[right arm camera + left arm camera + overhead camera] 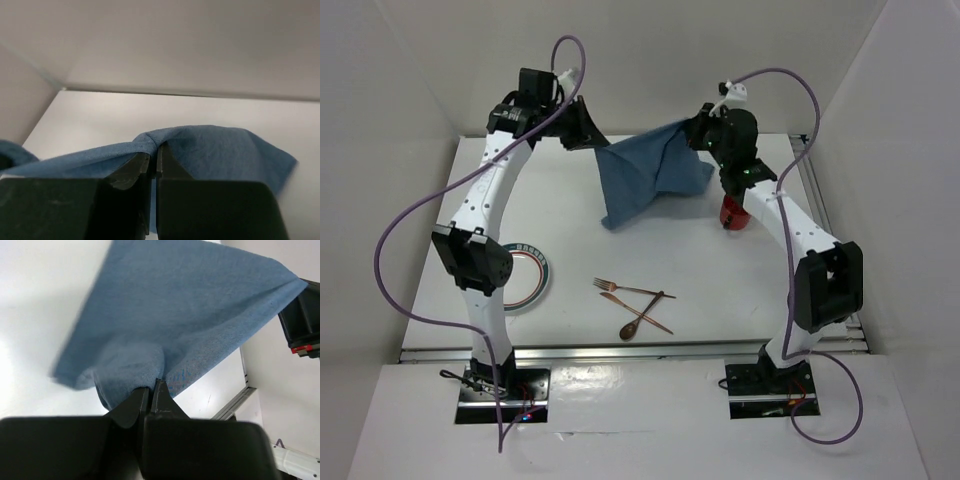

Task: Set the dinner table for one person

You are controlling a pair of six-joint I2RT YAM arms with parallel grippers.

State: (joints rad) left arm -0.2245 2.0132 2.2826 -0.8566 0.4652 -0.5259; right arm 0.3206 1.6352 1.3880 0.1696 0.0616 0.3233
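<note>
A blue cloth placemat (650, 178) hangs in the air over the far middle of the white dinner table (720, 285), stretched between both grippers. My left gripper (594, 146) is shut on its left corner; in the left wrist view the cloth (190, 315) spreads away from the closed jaws (151, 385). My right gripper (698, 130) is shut on its right corner, with the cloth (225, 150) draped over the fingertips (154, 149). The cloth's lower corner hangs down toward the tabletop.
A plate with a green rim (525, 278) lies at the near left, partly behind the left arm. A fork (618, 288), a wooden spoon (642, 316) and another utensil lie crossed near the front middle. A red cup (733, 213) stands under the right arm.
</note>
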